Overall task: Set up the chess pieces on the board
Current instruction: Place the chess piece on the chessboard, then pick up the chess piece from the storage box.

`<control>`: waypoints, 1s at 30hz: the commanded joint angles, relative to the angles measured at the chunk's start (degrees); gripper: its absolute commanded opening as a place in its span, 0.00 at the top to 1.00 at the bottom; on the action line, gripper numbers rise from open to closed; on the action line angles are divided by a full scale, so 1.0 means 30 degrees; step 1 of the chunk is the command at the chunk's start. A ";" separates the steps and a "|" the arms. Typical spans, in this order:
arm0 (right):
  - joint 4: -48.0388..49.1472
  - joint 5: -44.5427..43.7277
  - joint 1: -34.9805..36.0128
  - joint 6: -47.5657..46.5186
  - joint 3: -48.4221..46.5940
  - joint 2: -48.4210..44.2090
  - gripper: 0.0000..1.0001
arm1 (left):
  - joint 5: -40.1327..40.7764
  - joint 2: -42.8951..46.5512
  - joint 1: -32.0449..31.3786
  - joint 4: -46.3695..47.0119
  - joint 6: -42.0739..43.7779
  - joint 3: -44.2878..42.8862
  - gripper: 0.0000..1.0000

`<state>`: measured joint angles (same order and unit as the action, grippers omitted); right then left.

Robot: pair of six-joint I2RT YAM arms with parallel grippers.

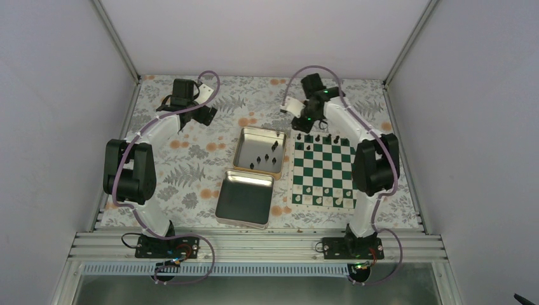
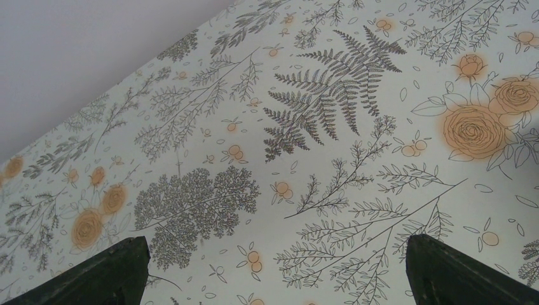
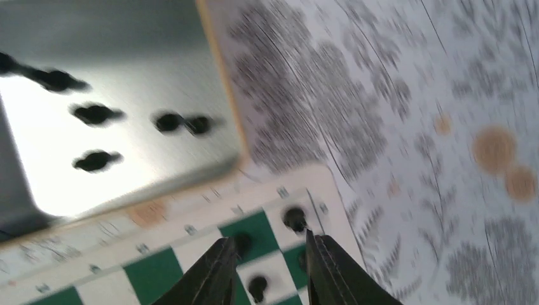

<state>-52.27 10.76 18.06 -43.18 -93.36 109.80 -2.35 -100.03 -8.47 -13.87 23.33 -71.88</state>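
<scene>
Placement step, I'd say: your right hand is well above the far-left corner of the board. Its jaws are part-way apart, with nothing pinched between them.

The right wrist view shows four black pieces around its fingers: one on the corner square, one a square along, and two a row in. One of that last pair sits in the gap below the tips and touches neither finger, as far as I can tell (the view is blurred, so don't lean on fine detail).

From above, black pieces line part of the far row, with a couple in the row behind it. The set-up looks well short of done. Roughly half a dozen more pieces sit in the tin just beside the board's left edge. A second tin nearer the bases looks empty.

Next move, my read:
- Stay high so the fingers don't clip the placed neighbours.
- Swing left to the tin.
- Come down on one piece with the jaws set narrow and centred.

The pieces are tiny, black and round-topped from above, each well inside its square. They'd tip or skate on that shiny tin floor if you nudge them (I can't tell whether they're standing or lying).

Your left hand has its jaws wide and empty. It's over bare floral tabletop at the far left, well apart from the board.
</scene>
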 commanded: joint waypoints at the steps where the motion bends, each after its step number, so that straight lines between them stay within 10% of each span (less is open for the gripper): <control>1: -0.0951 -0.0298 0.2501 0.0035 -0.0911 0.0225 0.69 | -0.0024 0.0161 -0.0017 0.0133 -0.0072 -0.0316 0.00; 30: -0.0904 0.1204 0.5829 -0.0526 -0.1284 0.4507 0.68 | -0.0040 0.0492 0.0002 0.0285 -0.0044 -0.0068 0.00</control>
<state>-55.00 13.23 34.94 -43.92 -97.67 122.04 -2.33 -100.03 -8.47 -13.85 23.35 -71.88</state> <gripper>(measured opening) 0.316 0.999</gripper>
